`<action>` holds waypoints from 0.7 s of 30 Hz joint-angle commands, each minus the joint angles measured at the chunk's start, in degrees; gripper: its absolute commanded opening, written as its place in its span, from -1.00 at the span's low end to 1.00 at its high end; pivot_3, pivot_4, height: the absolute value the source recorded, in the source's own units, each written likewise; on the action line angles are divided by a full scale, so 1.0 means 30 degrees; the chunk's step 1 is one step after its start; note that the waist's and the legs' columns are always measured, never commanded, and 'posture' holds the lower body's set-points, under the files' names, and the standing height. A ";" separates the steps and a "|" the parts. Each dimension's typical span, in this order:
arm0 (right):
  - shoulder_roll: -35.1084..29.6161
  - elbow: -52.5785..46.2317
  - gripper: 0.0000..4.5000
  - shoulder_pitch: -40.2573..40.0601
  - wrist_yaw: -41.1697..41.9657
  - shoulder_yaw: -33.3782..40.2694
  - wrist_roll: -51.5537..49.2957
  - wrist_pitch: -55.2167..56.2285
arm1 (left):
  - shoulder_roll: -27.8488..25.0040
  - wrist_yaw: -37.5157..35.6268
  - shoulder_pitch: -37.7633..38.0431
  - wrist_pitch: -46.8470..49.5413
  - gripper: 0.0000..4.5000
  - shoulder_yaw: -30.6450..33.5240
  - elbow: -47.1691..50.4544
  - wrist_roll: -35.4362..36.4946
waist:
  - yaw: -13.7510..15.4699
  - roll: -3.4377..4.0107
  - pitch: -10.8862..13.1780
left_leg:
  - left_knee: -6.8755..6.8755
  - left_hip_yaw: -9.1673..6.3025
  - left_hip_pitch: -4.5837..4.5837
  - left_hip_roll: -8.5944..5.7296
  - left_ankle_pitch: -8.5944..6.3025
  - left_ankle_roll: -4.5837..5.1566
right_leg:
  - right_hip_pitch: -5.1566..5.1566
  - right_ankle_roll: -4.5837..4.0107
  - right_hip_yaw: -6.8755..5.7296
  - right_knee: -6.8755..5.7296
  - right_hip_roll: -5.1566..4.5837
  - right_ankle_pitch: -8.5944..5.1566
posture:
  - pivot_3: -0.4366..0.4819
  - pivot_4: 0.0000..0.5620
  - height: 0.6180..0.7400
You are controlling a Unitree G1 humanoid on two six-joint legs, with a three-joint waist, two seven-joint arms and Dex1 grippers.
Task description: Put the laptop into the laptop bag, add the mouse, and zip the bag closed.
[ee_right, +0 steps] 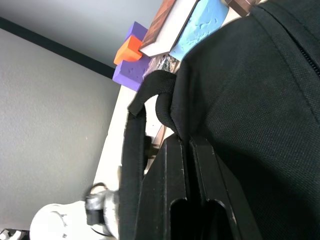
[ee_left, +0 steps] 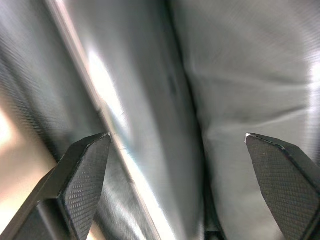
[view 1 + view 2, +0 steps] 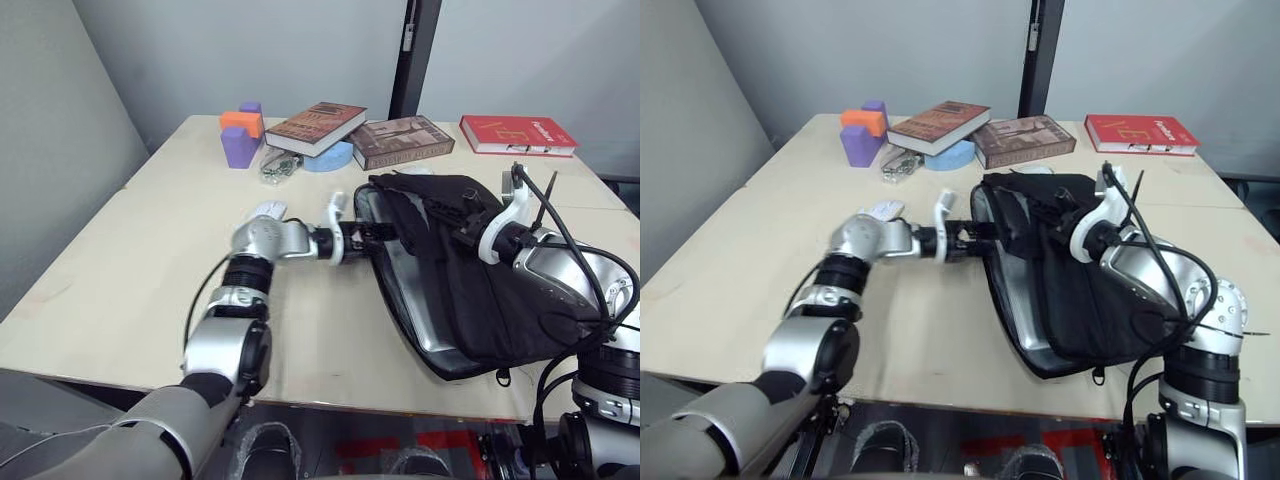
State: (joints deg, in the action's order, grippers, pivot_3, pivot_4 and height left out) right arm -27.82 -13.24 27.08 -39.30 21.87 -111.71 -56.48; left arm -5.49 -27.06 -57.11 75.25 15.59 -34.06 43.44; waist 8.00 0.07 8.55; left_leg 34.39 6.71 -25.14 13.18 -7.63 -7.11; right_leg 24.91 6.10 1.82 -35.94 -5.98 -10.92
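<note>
The bag (image 3: pixel 470 280) lies on the table (image 3: pixel 130 260), toward the robot's right, its black top flap bunched toward the far side so that the grey lining shows along the left edge. Inside the opening a strip of silver laptop (image 3: pixel 400 300) shows against that lining, running from near the left gripper down to the bag's near corner. The left gripper (image 3: pixel 372 232) reaches in at the bag's left edge; in the left wrist view its fingers (image 2: pixel 85 175) stand wide apart with nothing between them, the silver laptop edge and grey lining just ahead. The right gripper (image 3: pixel 462 232) holds up the flap of the bag near its far end; in the right wrist view its fingers (image 1: pixel 175 190) are pressed together on a fold of the black fabric, beside a strap handle (image 1: pixel 134 150). On the far side of the table stand a purple block with an orange one on it (image 3: pixel 241 132), a brown book (image 3: pixel 315 127) lying across a pale blue disc (image 3: pixel 330 157), a second brown book (image 3: pixel 402 140), and a red book (image 3: pixel 517 134) at the far right. A small clear item (image 3: pixel 275 168) lies beside the blocks, too small to make out.
</note>
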 commanded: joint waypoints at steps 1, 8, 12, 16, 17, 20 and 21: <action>-0.0469 -0.0038 -1.00 0.0757 0.0417 0.0314 -0.0431 0.0112 | -0.0722 0.0094 0.0407 0.1821 0.99 0.1038 0.1801 0.1120 | 0.0034 0.0001 -0.0001 | 0.0000 0.0000 0.0001 -0.0001 -0.0001 -0.0001 | -0.0002 -0.0002 0.0001 0.0002 0.0000 -0.0001 | -0.05 -0.47 0.83; -0.0932 0.0531 -1.00 0.1043 0.0843 0.0264 -0.0431 -0.0234 | -0.3487 -0.0878 0.1684 0.4220 0.99 0.1824 0.5585 0.2359 | -0.0137 0.0002 -0.0001 | -0.0004 -0.0001 0.0007 0.0002 0.0001 -0.0007 | 0.0005 -0.0021 0.0000 -0.0008 0.0001 -0.0012 | -0.05 -0.47 0.83; -0.1560 0.1004 -1.00 0.1220 0.1300 -0.0107 -0.0431 -0.0567 | -0.7564 -0.5325 0.4267 0.1810 0.99 -0.0377 0.9745 0.2381 | -0.0300 0.0015 -0.0009 | -0.0049 0.0000 0.0011 0.0007 0.0000 -0.0018 | 0.0006 -0.0021 -0.0009 0.0015 0.0006 -0.0013 | -0.05 -0.47 0.83; -0.3217 0.1573 -1.00 0.1334 0.1942 -0.1299 -0.0430 -0.0816 | -1.1949 -1.0912 0.7106 -0.1870 0.99 -0.2046 1.2055 0.1825 | -0.0437 0.0033 -0.0021 | -0.0120 0.0018 0.0025 0.0009 -0.0002 -0.0029 | 0.0008 -0.0057 -0.0014 0.0077 0.0007 -0.0041 | -0.05 -0.47 0.83; -0.3615 0.1635 -1.00 0.1306 0.2195 -0.1757 -0.0072 -0.0963 | -1.2723 -1.1923 0.7558 -0.2590 0.99 -0.2028 1.2197 0.1815 | -0.0337 0.0031 -0.0022 | -0.0121 -0.0001 0.0021 0.0012 -0.0001 -0.0032 | 0.0000 -0.0029 -0.0034 0.0076 0.0007 -0.0032 | -0.05 -0.47 0.83; -0.4094 0.1588 -1.00 0.1354 0.3360 -0.2897 0.1067 -0.1249 | -1.4217 -1.3632 0.8198 -0.3363 0.99 -0.1219 1.1785 0.2267 | -0.0250 0.0031 -0.0022 | -0.0107 -0.0005 0.0029 0.0011 0.0005 -0.0036 | -0.0006 -0.0083 -0.0031 0.0065 0.0006 -0.0063 | -0.05 -0.47 0.83; -0.4155 0.1565 -1.00 0.1382 0.3721 -0.3159 0.1254 -0.1286 | -1.4577 -1.3990 0.8371 -0.3522 0.99 -0.0942 1.1619 0.2371 | -0.0263 0.0031 -0.0022 | -0.0106 -0.0003 0.0030 0.0012 0.0013 -0.0044 | -0.0003 -0.0133 -0.0029 0.0056 0.0006 -0.0091 | -0.05 -0.47 0.83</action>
State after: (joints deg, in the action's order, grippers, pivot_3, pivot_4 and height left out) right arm -39.43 -7.27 30.23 -30.64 12.71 -108.44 -60.20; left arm -47.66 -66.10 -32.35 66.46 10.47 -0.12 49.21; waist 7.21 0.17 8.49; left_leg 34.07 6.71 -25.04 13.21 -7.57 -7.26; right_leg 24.90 5.61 1.76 -35.82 -5.97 -11.24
